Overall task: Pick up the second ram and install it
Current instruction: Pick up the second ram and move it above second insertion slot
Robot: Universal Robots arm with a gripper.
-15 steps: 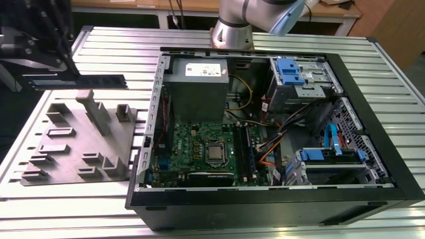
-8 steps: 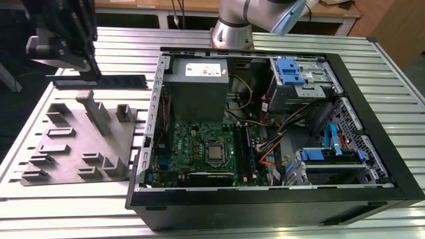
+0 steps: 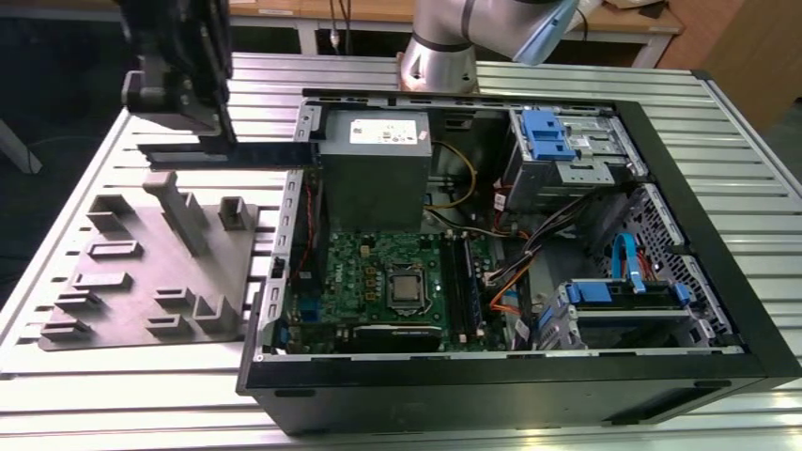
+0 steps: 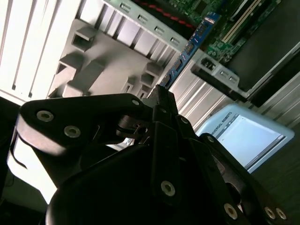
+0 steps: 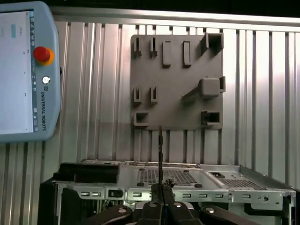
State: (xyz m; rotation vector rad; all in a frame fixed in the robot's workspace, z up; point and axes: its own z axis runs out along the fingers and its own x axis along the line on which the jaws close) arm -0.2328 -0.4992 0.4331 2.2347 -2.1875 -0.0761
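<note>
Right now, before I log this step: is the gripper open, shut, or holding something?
Gripper: shut, holding the second ram by one end.

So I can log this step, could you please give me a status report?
Pincer shut on ram. Ram aloft over fixture edge, tip reaching case. Not seated in board. Nothing seen blocking.

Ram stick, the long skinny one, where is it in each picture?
Exterior view: ram stick held level in the gripper, by the grey fixture block.
Second wrist view: blue strip beside that block.
First wrist view: thin edge-on line between gripper and block.
Shared landmark: the grey fixture block.
</note>
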